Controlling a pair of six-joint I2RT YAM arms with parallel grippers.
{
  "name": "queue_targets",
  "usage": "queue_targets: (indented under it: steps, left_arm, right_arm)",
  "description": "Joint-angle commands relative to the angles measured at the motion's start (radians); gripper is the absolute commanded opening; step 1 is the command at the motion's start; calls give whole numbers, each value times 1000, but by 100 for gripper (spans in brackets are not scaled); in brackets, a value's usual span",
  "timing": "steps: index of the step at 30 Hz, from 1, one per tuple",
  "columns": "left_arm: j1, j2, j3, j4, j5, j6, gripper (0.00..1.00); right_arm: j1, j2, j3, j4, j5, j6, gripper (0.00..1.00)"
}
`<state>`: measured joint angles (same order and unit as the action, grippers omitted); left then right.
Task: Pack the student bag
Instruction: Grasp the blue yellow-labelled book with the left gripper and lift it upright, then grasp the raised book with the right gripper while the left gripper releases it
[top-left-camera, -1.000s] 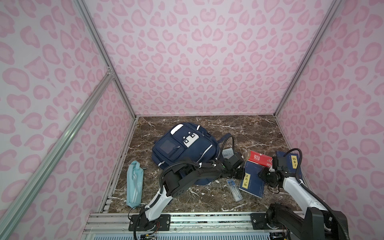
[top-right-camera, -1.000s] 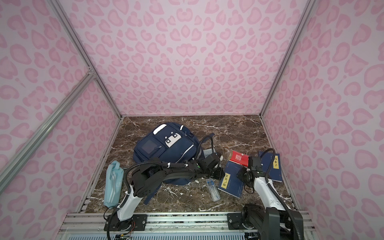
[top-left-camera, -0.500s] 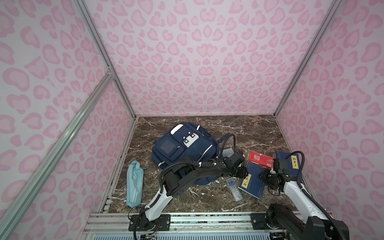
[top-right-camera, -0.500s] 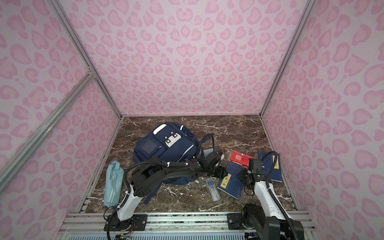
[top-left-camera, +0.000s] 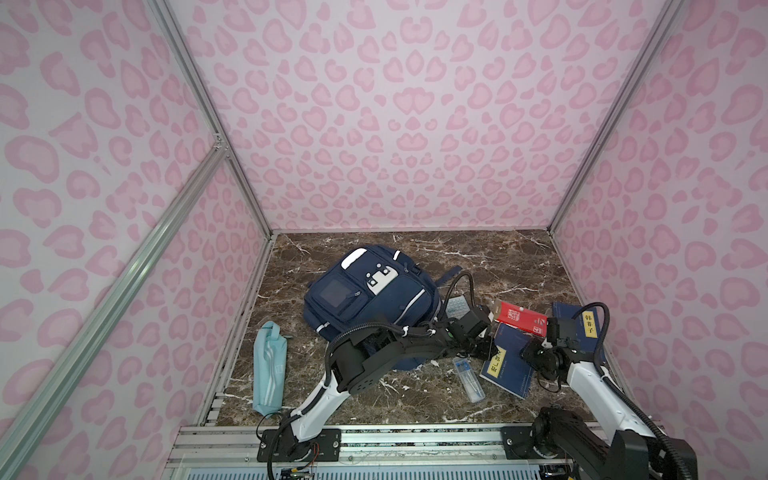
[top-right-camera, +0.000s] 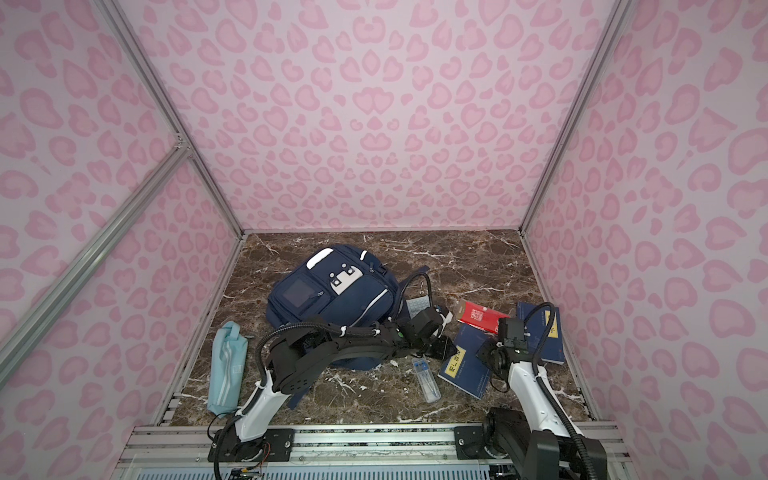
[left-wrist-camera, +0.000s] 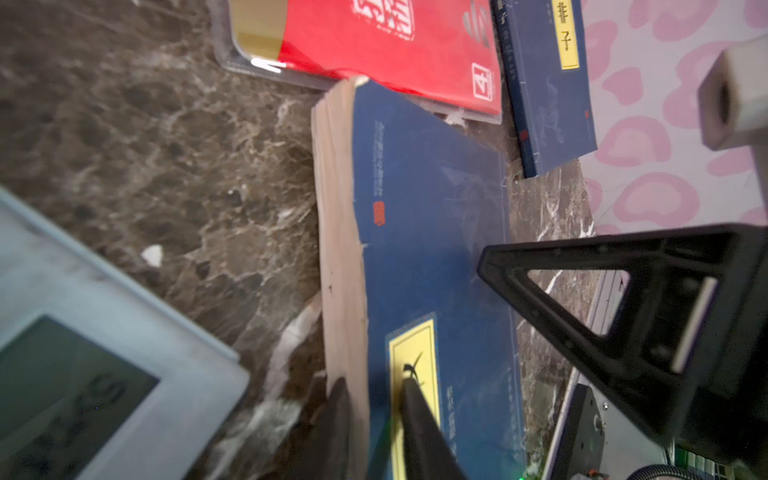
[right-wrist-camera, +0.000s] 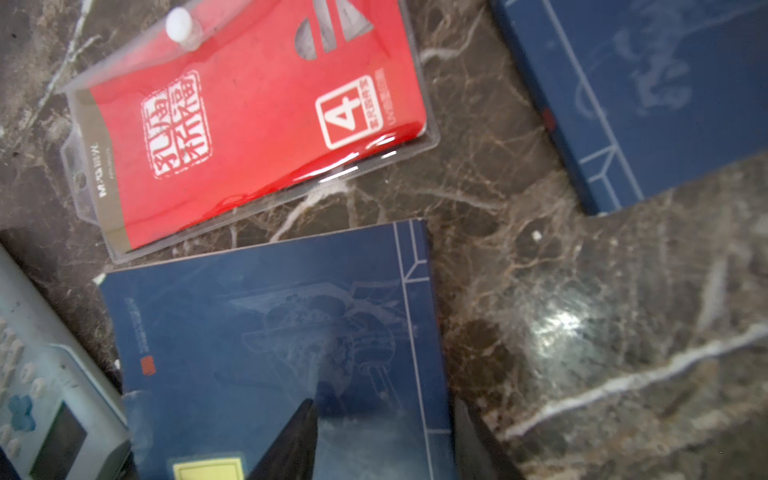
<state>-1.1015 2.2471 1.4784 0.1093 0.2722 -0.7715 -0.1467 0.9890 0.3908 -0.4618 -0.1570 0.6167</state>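
Since a second ago the left gripper (top-left-camera: 486, 353) has moved only a little at the books, while the student bag (top-left-camera: 365, 303) has not shifted. The bag lies flat on the marble tabletop (top-left-camera: 498, 257), left of centre, pockets and white patches facing up. No open main compartment shows in either top view.

Just beside its right edge sits a calculator (top-left-camera: 457, 307), with a clear pen case (top-left-camera: 469, 376) nearer the rail. Next comes the nearer navy book (top-left-camera: 509, 368). In the left wrist view the left gripper's fingers are at the middle of its long side, one on the yellow label and one under the page edge. The right gripper (right-wrist-camera: 386, 424) stands apart-jawed at the opposite side, one finger over the cover and one past the spine, gripping nothing. A red stationery pack (top-left-camera: 519, 318) touches the book's far corner. A second navy book (top-left-camera: 582, 332) lies beyond, and a teal pencil pouch (top-left-camera: 268, 365) lies far left.

The risks, as I judge them:
- An edge pinch may let the book sag, fan open or twist out.
- Lifting may drag the red pack along.
- The two grippers are close enough to knock together.
- With no opening visible, the book may have nowhere to go.
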Motion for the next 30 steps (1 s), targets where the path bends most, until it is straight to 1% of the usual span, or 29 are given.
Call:
queue_targets:
  steps: [1, 2, 6, 8, 9, 12, 14, 15, 19, 21, 23, 27, 30]
  left_arm:
    - [5, -27, -10, 14, 44, -2, 8]
    - [7, -36, -12, 11, 44, 0, 4]
    - [15, -89, -25, -3, 32, 17, 3]
    - [26, -109, -45, 23, 43, 5, 3]
    - [33, -119, -65, 52, 65, -9, 3]
    - [68, -183, -127, 161, 118, -57, 3]
    - [85, -244, -184, 184, 127, -56, 3]
    - [93, -282, -204, 203, 133, -55, 3]
    - [123, -430, -274, 241, 147, -63, 3]
    - [144, -498, -318, 276, 154, -80, 3]
    - [167, -552, -361, 313, 169, -101, 3]
    - [217, -610, -428, 391, 243, -134, 3]
    - [239, -646, -481, 490, 283, -179, 3]
  right_arm:
    - [3, -14, -3, 12, -39, 8, 53]
    - [3, -20, -4, 10, -37, 8, 53]
    - [3, -61, -6, 9, -35, 10, 54]
    - [2, -92, -14, 17, -36, 17, 56]
    - [1, -113, -18, 16, -35, 22, 59]
    - [-6, -185, -23, 16, -33, 19, 79]
    - [-19, -247, -34, 46, -85, 16, 92]
    - [-22, -290, -43, 78, -133, 12, 97]
    - [-21, -443, -75, 203, -326, 47, 97]
    - [-21, -513, -75, 232, -369, 62, 97]
    - [-19, -569, -69, 262, -408, 73, 94]
    - [6, -595, -42, 372, -564, 134, 91]
    - [77, -563, -42, 468, -601, 172, 89]
